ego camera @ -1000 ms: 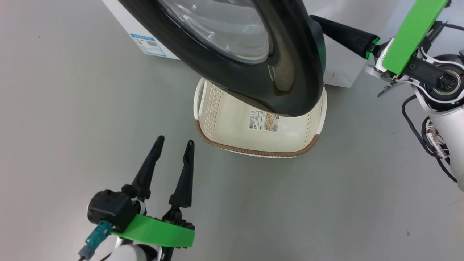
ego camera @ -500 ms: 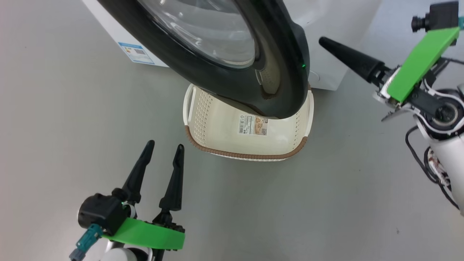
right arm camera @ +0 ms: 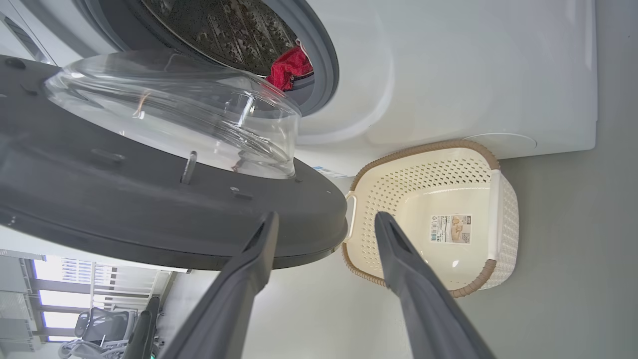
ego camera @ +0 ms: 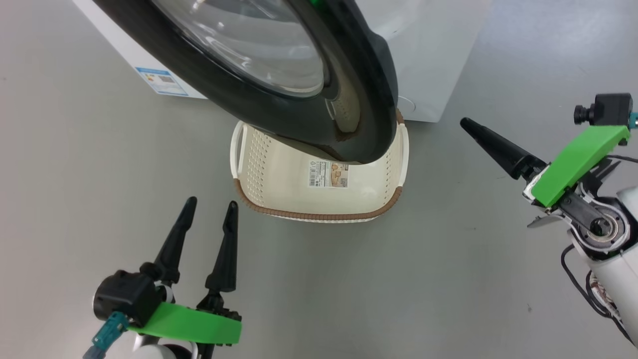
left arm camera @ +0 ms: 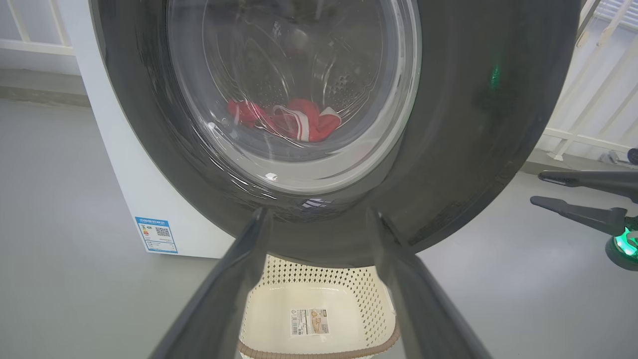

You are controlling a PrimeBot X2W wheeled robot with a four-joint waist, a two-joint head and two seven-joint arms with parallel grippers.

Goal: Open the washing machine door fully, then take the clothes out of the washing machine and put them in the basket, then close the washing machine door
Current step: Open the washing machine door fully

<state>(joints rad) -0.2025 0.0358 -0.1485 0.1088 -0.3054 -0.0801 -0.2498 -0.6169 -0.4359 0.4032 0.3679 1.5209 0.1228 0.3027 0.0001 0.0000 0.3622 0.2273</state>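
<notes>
The right pincer (right arm camera: 326, 222) has left the door (ego camera: 279, 112) and drawn back, spread wide and empty like the left pincer (ego camera: 212, 202). Clothes (left arm camera: 294, 119) lie in the drum (right arm camera: 224, 30); the basket (ego camera: 319, 217) sits under the door.

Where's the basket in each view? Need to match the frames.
Head view: basket at centre, partly under the washing machine door.
Left wrist view: bottom centre, below the door.
Right wrist view: right of centre, beside the door's edge.
Shared landmark: the basket's sticker.
</notes>
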